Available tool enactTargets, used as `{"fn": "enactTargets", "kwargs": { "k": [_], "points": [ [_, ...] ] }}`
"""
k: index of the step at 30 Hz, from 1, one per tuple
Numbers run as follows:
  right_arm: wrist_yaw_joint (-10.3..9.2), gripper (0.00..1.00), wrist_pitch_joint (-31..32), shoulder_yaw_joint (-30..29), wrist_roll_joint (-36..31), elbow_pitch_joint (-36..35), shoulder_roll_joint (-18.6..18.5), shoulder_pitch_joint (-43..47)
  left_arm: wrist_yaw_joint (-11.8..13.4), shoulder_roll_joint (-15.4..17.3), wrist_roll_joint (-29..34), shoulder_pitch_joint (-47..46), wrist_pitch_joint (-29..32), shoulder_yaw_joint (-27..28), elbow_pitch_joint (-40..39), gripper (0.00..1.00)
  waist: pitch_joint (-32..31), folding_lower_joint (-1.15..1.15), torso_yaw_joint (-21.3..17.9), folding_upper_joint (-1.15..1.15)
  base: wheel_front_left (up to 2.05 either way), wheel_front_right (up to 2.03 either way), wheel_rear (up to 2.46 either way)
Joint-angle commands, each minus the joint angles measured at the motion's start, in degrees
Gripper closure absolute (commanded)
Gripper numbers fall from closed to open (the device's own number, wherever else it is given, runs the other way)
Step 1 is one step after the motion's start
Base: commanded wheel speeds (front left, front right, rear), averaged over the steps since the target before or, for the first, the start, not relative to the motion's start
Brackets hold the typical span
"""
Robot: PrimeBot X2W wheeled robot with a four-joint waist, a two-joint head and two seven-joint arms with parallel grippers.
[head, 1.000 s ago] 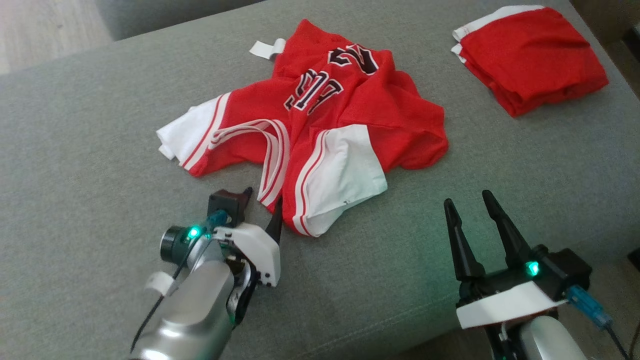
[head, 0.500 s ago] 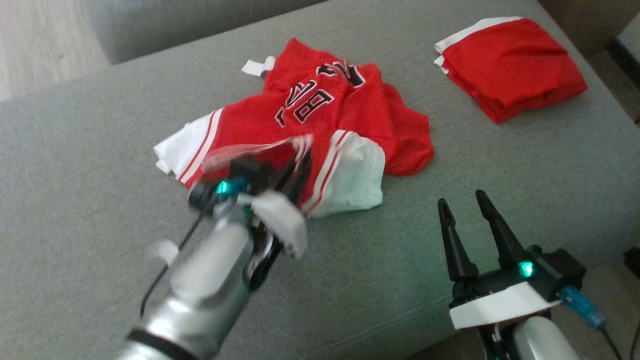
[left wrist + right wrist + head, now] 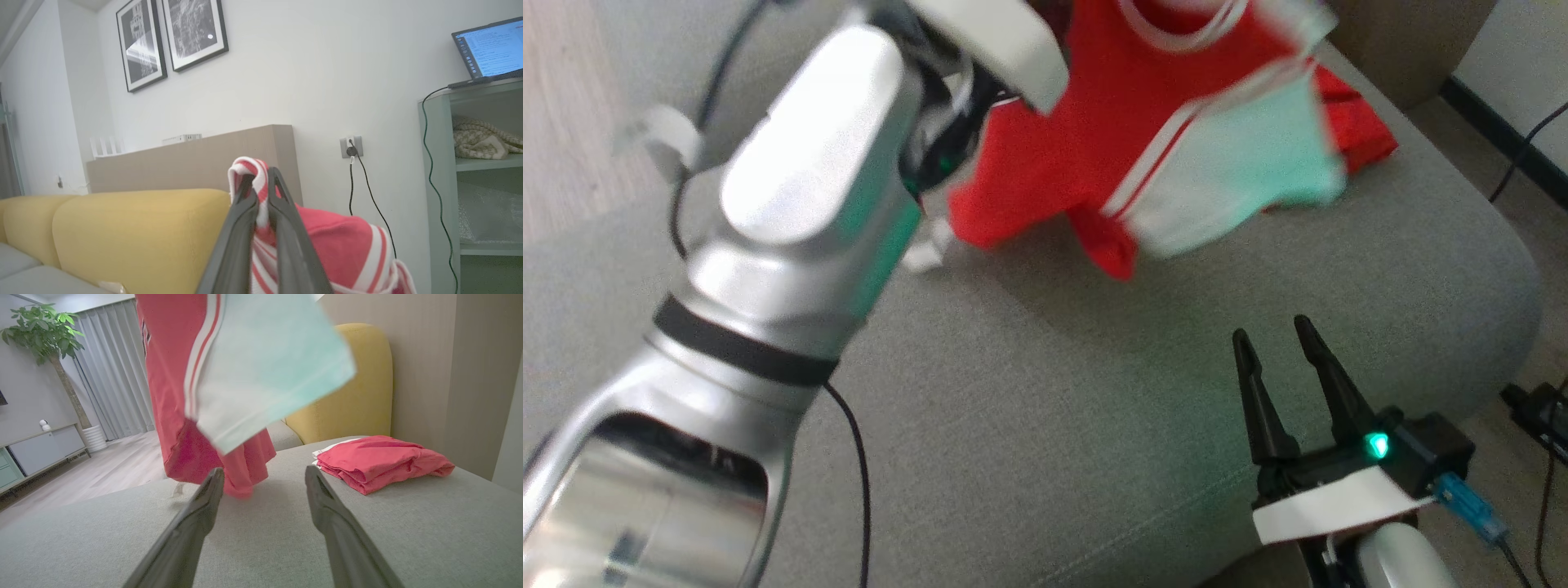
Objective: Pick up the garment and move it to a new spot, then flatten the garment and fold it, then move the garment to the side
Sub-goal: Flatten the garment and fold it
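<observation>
A second ago the garment lay crumpled on the grey cushion [image 3: 1054, 392], with the left gripper's jaws released at its near hem. Now the left gripper [image 3: 261, 175] has its jaws clenched on a fold of the red-and-white striped trim, and the garment [image 3: 1111, 139] hangs above the cushion from that grip. The silver left forearm [image 3: 800, 180] has risen high over the cushion's left half. In the right wrist view the garment [image 3: 171, 375] drapes down with a white sleeve panel swung outward, blurred. Its lowest red hem is close to the cushion, but whether it touches cannot be told.

The right gripper [image 3: 1267, 331] stays at the cushion's near right edge, jaws released and spread as before, holding nothing. The folded red pile [image 3: 380, 461] remains on the cushion's far right corner. In the head view it is now partly hidden behind the hanging garment. The head camera itself has shifted, so the cushion's right corner now shows.
</observation>
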Motion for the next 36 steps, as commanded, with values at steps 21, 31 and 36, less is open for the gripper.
{"fn": "enactTargets", "kwargs": {
  "k": [21,31,36],
  "points": [
    [0.37,0.0,-0.54,-3.07,-1.28,-4.38,-0.83,2.54,8.29,19.01,-12.15,44.16,-0.87,12.1,-8.49,1.0,1.11,0.0,11.65,0.0,0.0,0.0,0.0],
    [0.37,0.0,-0.54,-1.77,-1.34,-4.1,-2.33,1.7,9.31,21.37,-4.13,40.31,-2.73,12.81,-6.4,0.0,2.32,0.0,17.15,0.0,0.0,0.0,0.0],
    [0.37,0.0,-0.54,-2.04,-1.37,-3.98,-2.37,2.28,11.84,19.32,1.1,42.29,-2.83,15.88,-11.32,0.0,1.55,0.0,18.35,0.0,0.0,0.0,0.0]
  ]
}}
